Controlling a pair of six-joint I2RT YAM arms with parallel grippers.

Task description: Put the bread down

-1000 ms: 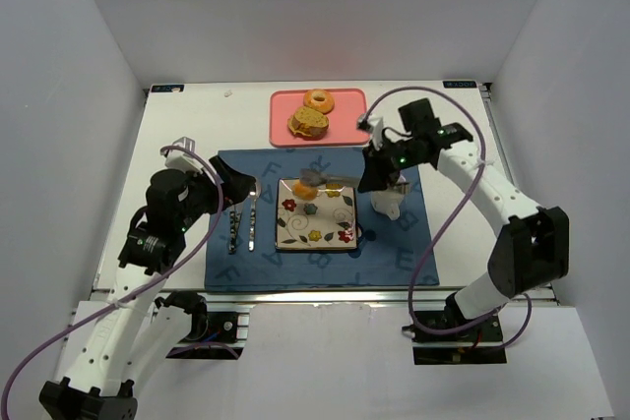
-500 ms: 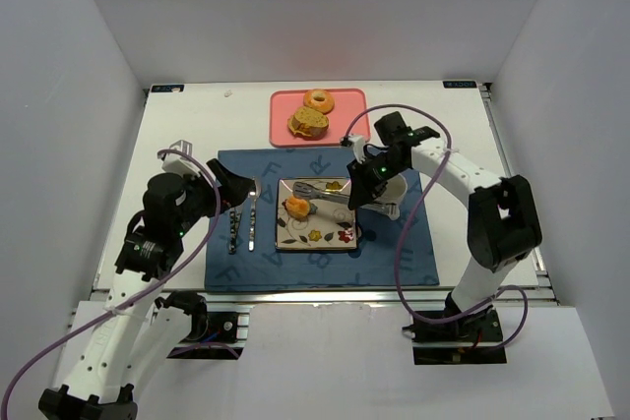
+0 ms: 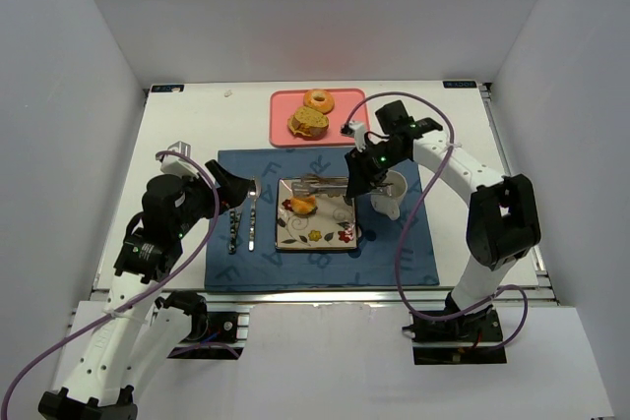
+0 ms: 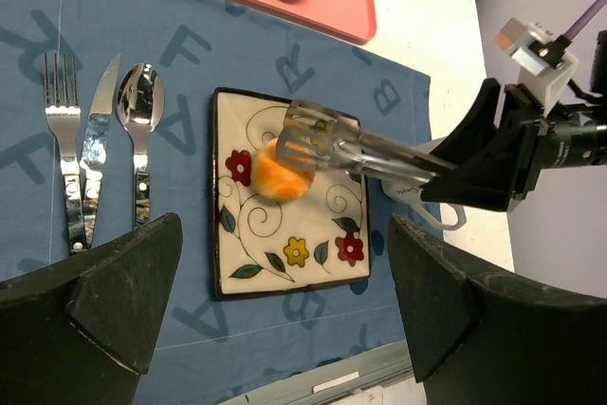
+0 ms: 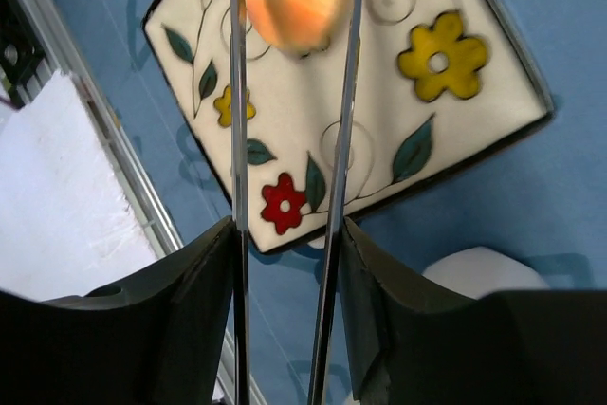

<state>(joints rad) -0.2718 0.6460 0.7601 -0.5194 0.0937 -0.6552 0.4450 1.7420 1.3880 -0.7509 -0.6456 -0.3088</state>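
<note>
A: Claws first, starting with the nearest. How does it stand?
B: The left claw (image 4: 285,220) is released. Its fingers are wide apart with nothing between them, and it hovers over the left edge of the blue mat (image 3: 394,243) on the bench (image 3: 197,125).

A: What lies by it?
B: A fork (image 4: 62,130), a knife (image 4: 98,139) and a spoon (image 4: 139,111) lie side by side on the mat, handles toward the arms. They are just left of a square flowered plate (image 4: 275,277).

A: And the bread?
B: The orange bread roll (image 4: 280,170) is on the plate, in the part toward the cutlery and the far rim.

A: Is anything on it?
B: Metal tongs (image 4: 379,154) reach over the plate from the right, with one slotted tip on each side of the roll. I cannot tell whether the tips press it.

A: Who has the tongs?
B: The right claw (image 5: 287,230) is grasping them. Its black fingers lie against the outside of the two tong arms, which stand apart.

A: Farther back?
B: A white cup (image 3: 387,206) stands on the mat just right of the plate, under that arm. Beyond the mat a pink tray (image 3: 349,125) rests on the bench. It carries a toasted sandwich (image 3: 308,123) and, behind that, a ring doughnut (image 3: 318,99).
</note>
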